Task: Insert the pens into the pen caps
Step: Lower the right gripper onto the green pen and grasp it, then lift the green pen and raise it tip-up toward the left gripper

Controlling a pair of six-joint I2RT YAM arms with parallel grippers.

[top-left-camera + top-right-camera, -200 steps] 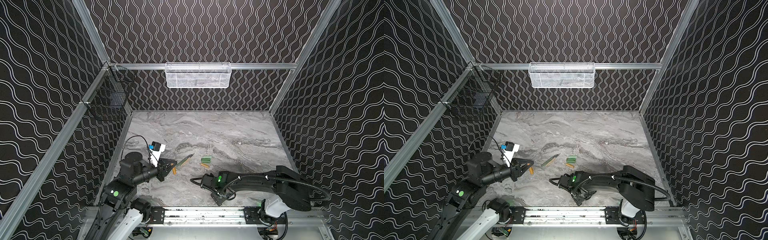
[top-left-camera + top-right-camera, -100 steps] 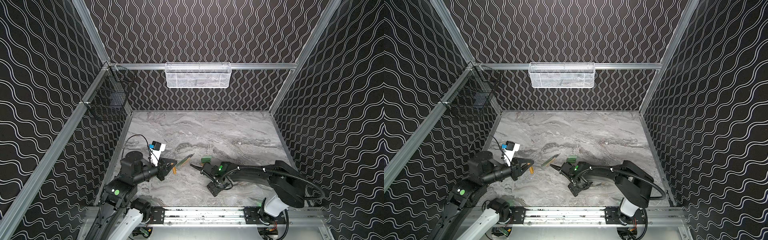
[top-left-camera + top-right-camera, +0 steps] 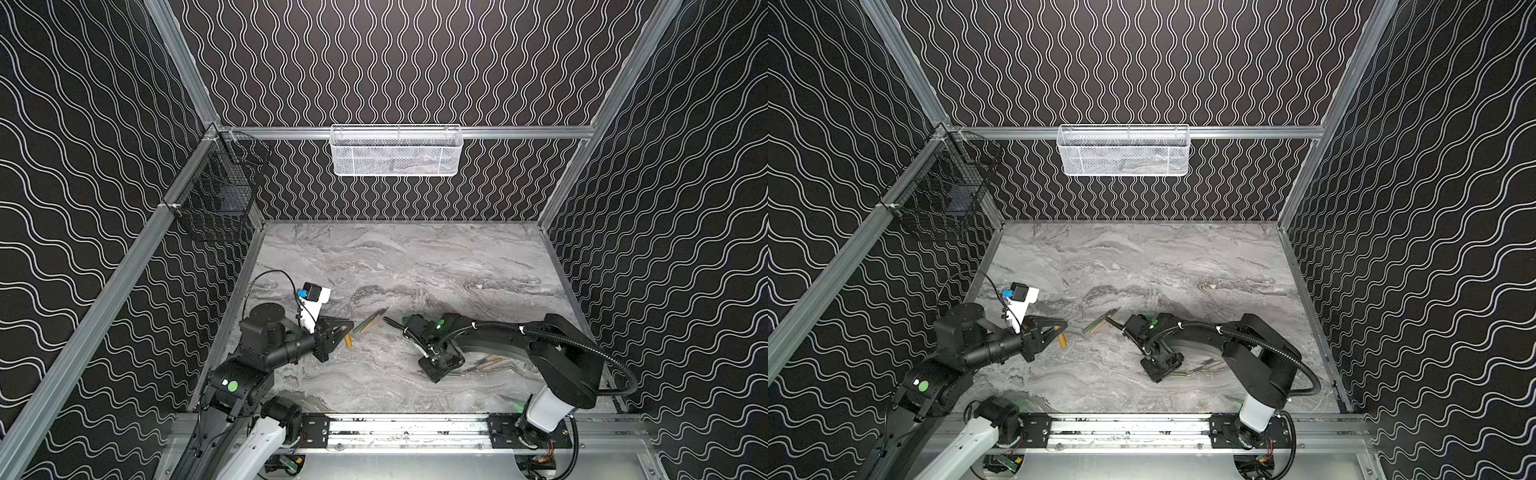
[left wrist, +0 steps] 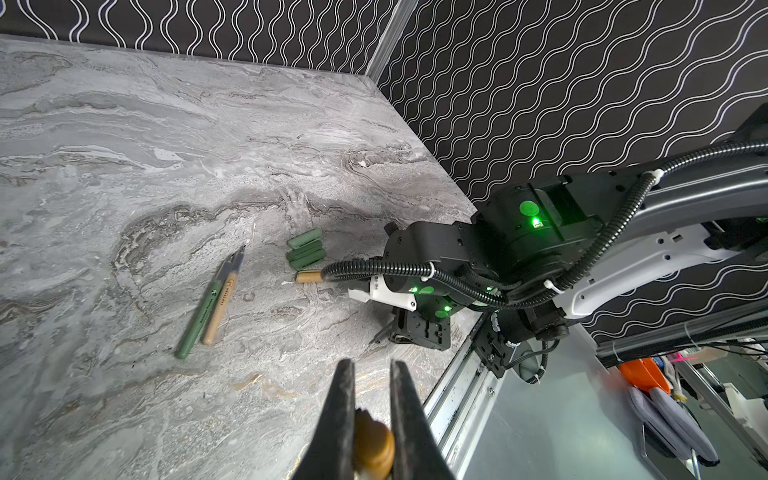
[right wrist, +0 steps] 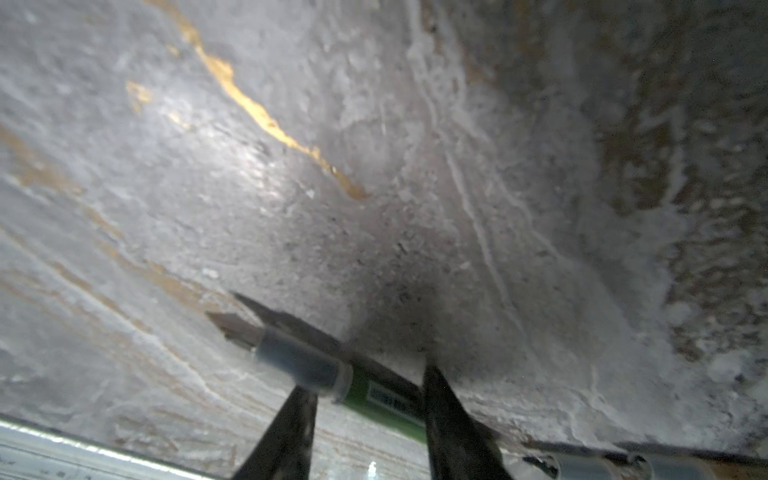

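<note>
My left gripper is shut on a short orange pen cap, held well above the table at the left. My right gripper points down at the front middle of the table. Its jaws stand apart on either side of a green pen with a grey tip, which lies on the marble. More pens lie beside it. A green pen and an orange pen lie side by side mid-table. Three green caps and an orange cap lie near the right arm.
A white mesh basket hangs on the back wall and a black wire basket on the left wall. Patterned walls close in three sides. The metal rail carrying both arm bases runs along the front edge.
The right wrist swung back toward the middle and came down over the green pen, and its jaws narrowed. The left arm kept still with the orange cap.
</note>
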